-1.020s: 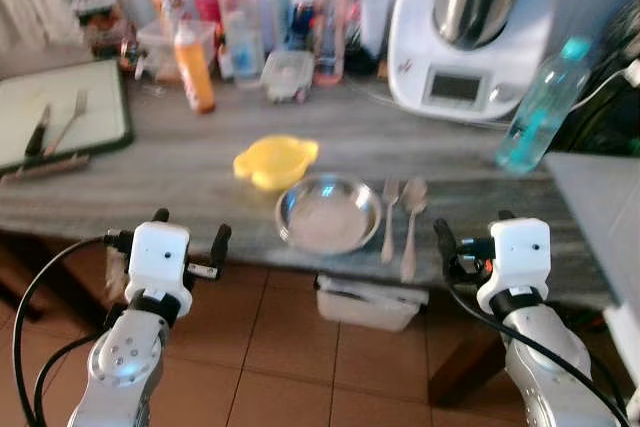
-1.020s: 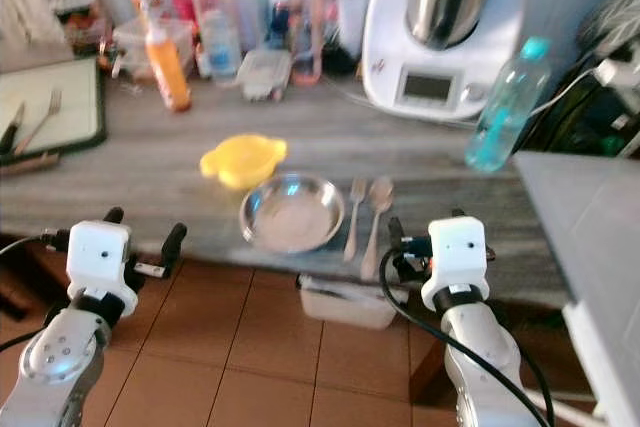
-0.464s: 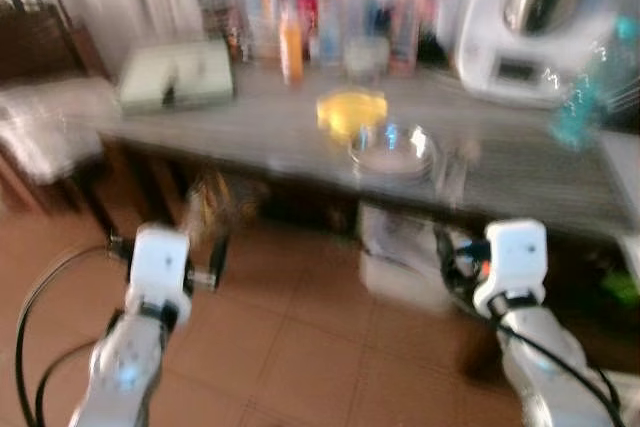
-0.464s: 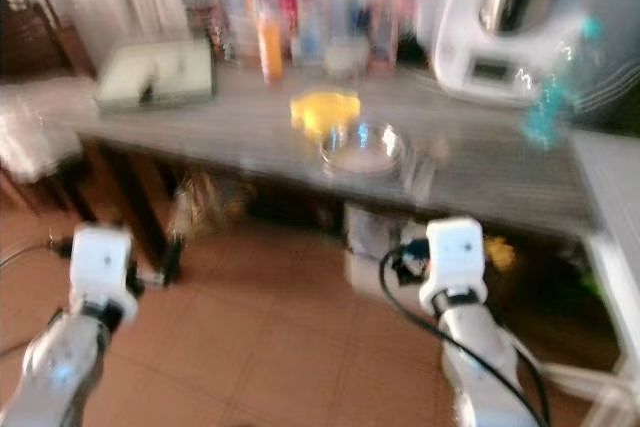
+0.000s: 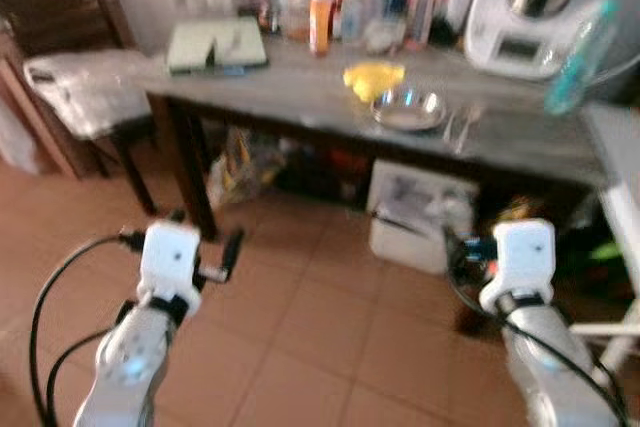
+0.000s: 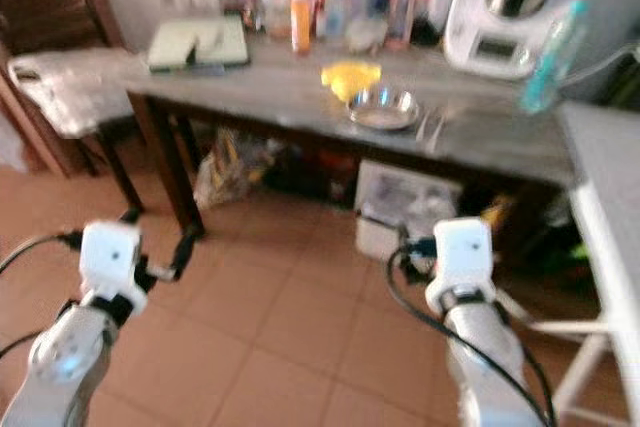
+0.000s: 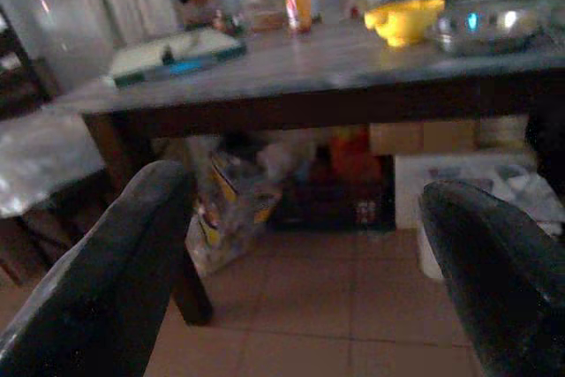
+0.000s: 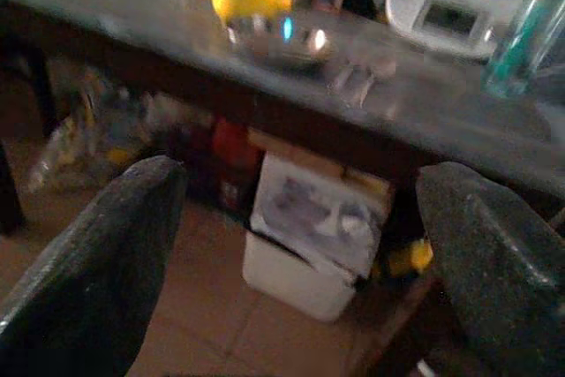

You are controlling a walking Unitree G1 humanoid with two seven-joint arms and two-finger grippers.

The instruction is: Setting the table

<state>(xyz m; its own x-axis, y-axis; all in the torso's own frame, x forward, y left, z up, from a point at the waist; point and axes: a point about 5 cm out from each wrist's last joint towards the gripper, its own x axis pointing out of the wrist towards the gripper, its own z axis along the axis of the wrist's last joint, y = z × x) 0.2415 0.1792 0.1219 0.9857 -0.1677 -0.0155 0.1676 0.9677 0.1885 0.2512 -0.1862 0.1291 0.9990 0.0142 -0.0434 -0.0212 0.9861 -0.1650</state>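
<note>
A steel plate lies near the front edge of the grey table. A yellow bowl sits just behind it, and a fork and spoon lie to its right. A green tray holding more cutlery rests at the table's left end. Both grippers are at about table-top height over the tiled floor, well short of the table. My left gripper is open with nothing between its fingers. My right gripper is open too, and its fingers are empty.
Bottles, a white kitchen machine and a blue bottle stand along the back. A white box and bags sit under the table. A chair with a plastic sheet is at the left, a white surface at the right.
The whole view has pulled back: the table was right in front of the grippers and now stands a stretch of floor away. Both grippers stay open and empty.
</note>
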